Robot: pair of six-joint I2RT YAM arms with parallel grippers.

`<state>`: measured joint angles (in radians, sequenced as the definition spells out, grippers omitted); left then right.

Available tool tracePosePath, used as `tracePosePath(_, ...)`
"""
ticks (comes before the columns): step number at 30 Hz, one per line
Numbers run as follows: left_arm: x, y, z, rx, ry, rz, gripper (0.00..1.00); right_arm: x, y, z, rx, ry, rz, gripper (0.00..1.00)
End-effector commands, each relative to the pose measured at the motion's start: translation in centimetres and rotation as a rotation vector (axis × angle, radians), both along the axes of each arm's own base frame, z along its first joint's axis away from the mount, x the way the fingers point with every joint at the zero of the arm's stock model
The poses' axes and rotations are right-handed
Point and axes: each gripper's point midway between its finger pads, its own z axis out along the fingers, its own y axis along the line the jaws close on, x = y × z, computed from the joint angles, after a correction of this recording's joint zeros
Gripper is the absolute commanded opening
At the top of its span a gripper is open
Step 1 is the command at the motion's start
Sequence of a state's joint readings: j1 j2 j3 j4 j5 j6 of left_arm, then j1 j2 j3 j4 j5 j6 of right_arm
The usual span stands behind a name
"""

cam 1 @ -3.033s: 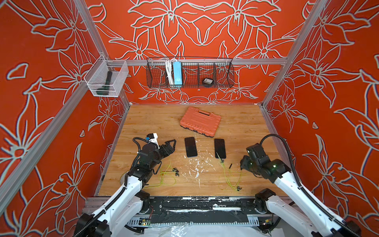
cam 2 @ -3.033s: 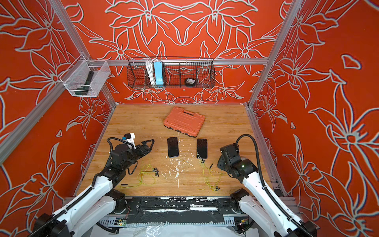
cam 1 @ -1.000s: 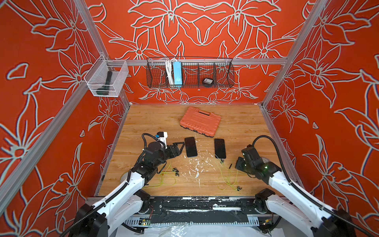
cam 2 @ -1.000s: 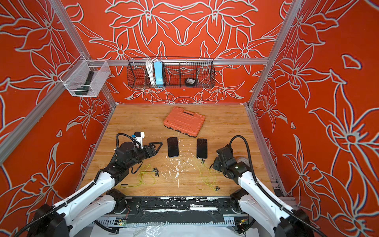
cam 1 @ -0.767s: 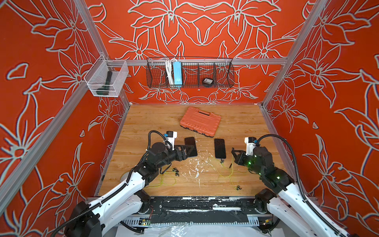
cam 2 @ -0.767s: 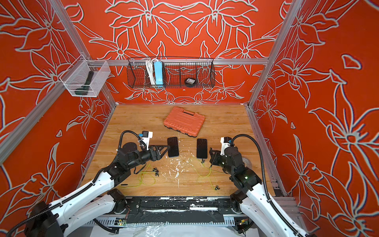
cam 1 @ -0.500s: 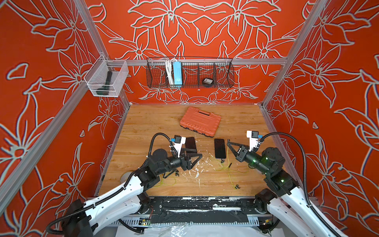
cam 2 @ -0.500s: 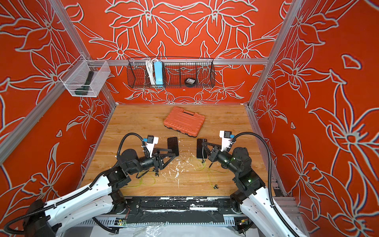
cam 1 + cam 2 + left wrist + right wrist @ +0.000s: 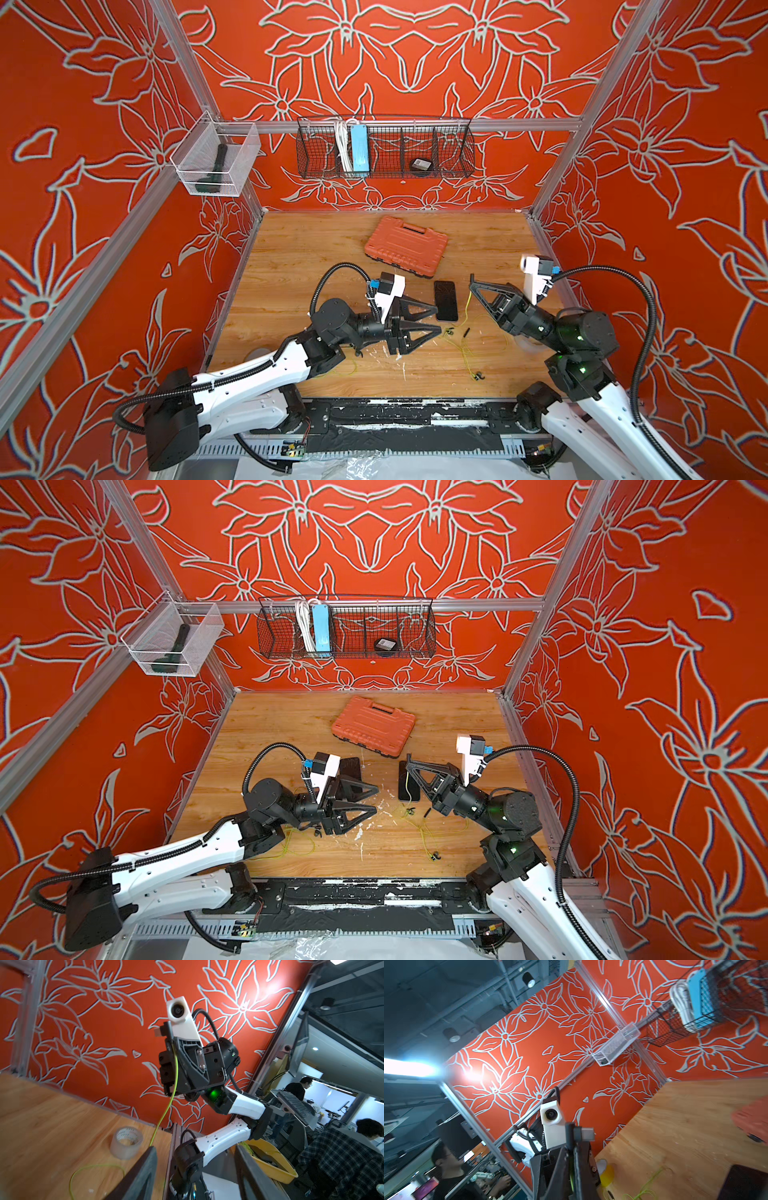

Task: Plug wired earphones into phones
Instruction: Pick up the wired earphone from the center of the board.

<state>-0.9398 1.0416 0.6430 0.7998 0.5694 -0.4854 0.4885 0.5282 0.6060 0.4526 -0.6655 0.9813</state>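
Note:
My right gripper [image 9: 472,283] is raised above the table, shut on the black plug [image 9: 584,1134] of one set of wired earphones. Its yellow-green cable [image 9: 466,353] hangs to the wood, with the earbuds [image 9: 478,376] lying there. My left gripper [image 9: 435,320] faces it from the left, open, with nothing between its fingers [image 9: 145,1167]. One phone [image 9: 446,300] lies flat between the two grippers. The second phone [image 9: 351,766] shows behind the left wrist camera. The other earphones' cable [image 9: 291,841] lies under the left arm.
An orange ribbed case [image 9: 405,245] lies behind the phones. A roll of clear tape [image 9: 126,1142] sits near the table's right edge. A wire basket [image 9: 384,149] hangs on the back wall and a clear bin [image 9: 216,160] on the left wall.
Both arms swung in from the table's sides and rose until the grippers face each other. The right one lifted the plug and cable off the wood. The left jaws narrowed.

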Motion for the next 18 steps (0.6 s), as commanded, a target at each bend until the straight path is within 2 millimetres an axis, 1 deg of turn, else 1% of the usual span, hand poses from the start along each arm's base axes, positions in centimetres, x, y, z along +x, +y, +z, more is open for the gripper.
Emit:
tracePosePath(1, -2.7, -0.1, 4.0, -0.100, -0.144, -0.092, 0.57, -3.0, 0.1, 3.4, 0.054, -0.114, 0.105, 0.00)
tracePosePath(5, -2.6, -0.8, 5.3, -0.106, -0.176, -0.090, 0.56, -4.4, 0.6, 4.8, 0.053, -0.157, 0.175, 0.00)
tracePosePath(7, -2.5, -1.2, 6.0, -0.119, -0.175, -0.100, 0.55, -4.1, 0.9, 4.5, 0.038, -0.149, 0.161, 0.00)
tracePosePath(9, -3.1, -1.6, 6.4, -0.129, -0.182, -0.138, 0.54, -3.7, 0.9, 4.3, 0.028, -0.147, 0.143, 0.00)
tracePosePath(11, -3.0, -2.2, 6.5, -0.124, -0.183, -0.141, 0.54, -3.6, 1.1, 4.2, 0.026, -0.144, 0.141, 0.00)
tracePosePath(16, -1.7, -3.7, 6.2, -0.103, -0.160, -0.108, 0.54, -3.3, 1.0, 4.3, 0.036, -0.138, 0.126, 0.00)
tracePosePath(18, -1.2, -4.3, 6.2, -0.094, -0.151, -0.097, 0.52, -3.2, 1.0, 4.3, 0.037, -0.139, 0.121, 0.00)
